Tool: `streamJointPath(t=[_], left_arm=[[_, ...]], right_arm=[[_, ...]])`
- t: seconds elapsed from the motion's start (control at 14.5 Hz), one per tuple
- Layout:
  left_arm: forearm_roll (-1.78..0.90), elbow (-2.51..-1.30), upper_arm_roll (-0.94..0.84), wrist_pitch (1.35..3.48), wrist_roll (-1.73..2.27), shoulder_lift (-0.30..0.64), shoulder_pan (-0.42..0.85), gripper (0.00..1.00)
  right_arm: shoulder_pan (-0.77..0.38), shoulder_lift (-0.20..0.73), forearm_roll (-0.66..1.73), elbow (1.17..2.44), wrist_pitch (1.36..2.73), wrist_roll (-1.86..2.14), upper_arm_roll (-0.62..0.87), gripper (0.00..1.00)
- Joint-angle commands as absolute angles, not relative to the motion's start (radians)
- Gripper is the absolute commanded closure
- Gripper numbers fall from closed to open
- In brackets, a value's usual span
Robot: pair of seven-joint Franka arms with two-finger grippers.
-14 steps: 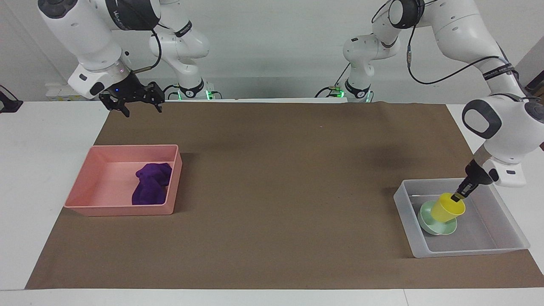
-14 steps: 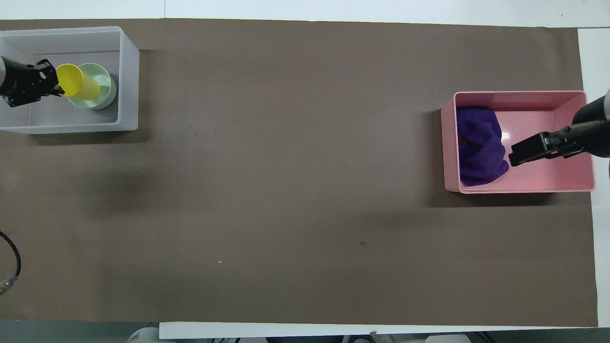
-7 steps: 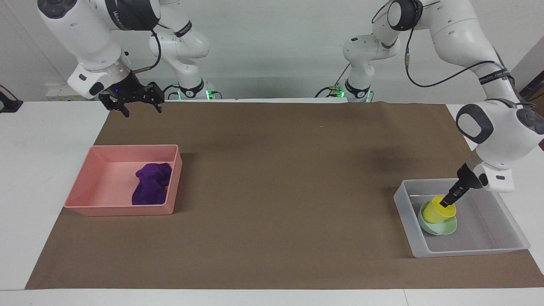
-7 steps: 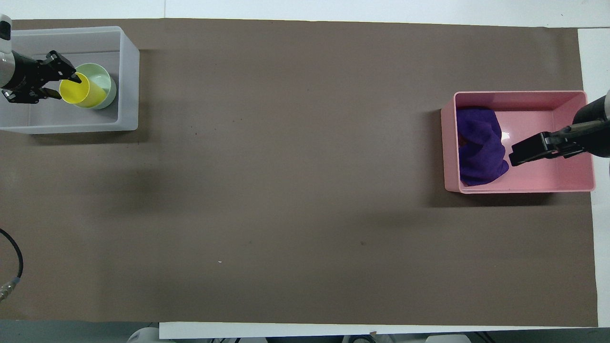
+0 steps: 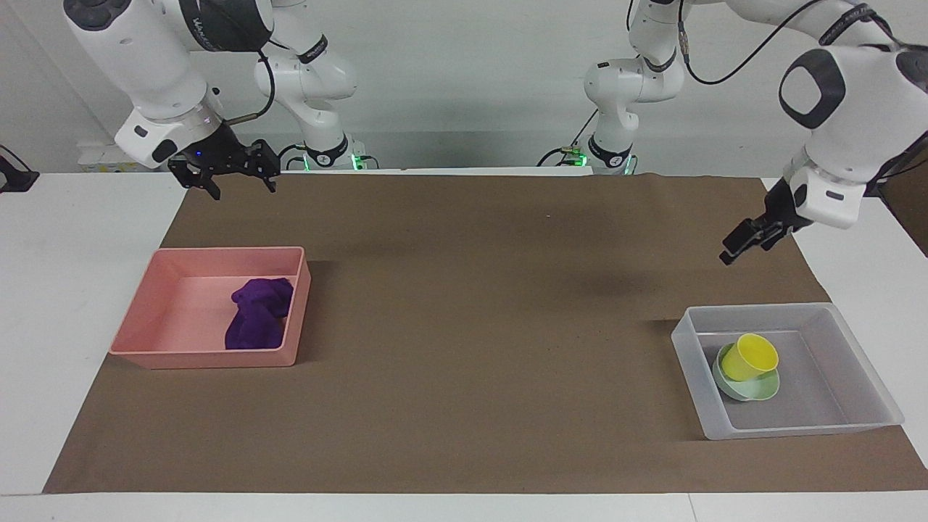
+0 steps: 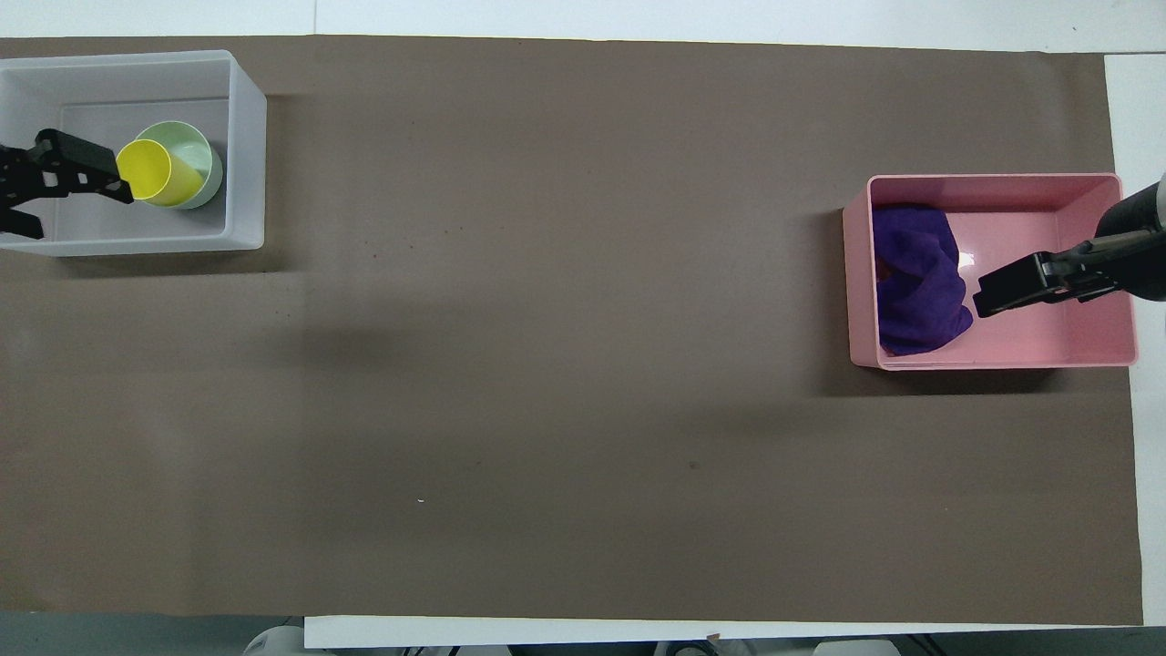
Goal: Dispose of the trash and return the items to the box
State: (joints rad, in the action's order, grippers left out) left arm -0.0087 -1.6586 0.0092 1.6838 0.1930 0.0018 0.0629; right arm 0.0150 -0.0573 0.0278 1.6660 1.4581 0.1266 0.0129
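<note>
Legible markings: almost none. My right arm (image 5: 156, 54) carries dark bands with white lettering on its upper link and near the elbow; the characters are too small to make out. My left arm (image 5: 844, 69) has a similar black band with white lettering by the wrist, likewise unreadable. No readable label, number or sign on either bin or on the bench.

The left arm bends down from high at its end of the counter, its end effector (image 5: 739, 244) raised in the air, tilted downward, empty, fingers parted. The right arm waits, its end effector (image 5: 226, 174) held high, pointing down, fingers spread and holding nothing.
</note>
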Motion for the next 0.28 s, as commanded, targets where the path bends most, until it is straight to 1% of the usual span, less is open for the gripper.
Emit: streamJointPath(t=[0.0, 0.07, 0.21], left_arm=[[0.072, -1.704, 0.017, 1.66, 0.048, -0.066, 0.095, 0.0], [0.063, -1.678, 0.015, 1.666, 0.043, -0.054, 0.084, 0.0], [0.061, -1.677, 0.021, 1.635, 0.038, -0.052, 0.081, 0.0]], right_arm=[[0.023, -0.083, 0.015, 1.697, 1.48, 0.114, 0.018, 0.01], [0.023, -0.081, 0.015, 1.697, 1.48, 0.114, 0.018, 0.01], [0.023, -0.081, 0.015, 1.697, 1.48, 0.114, 0.018, 0.01]])
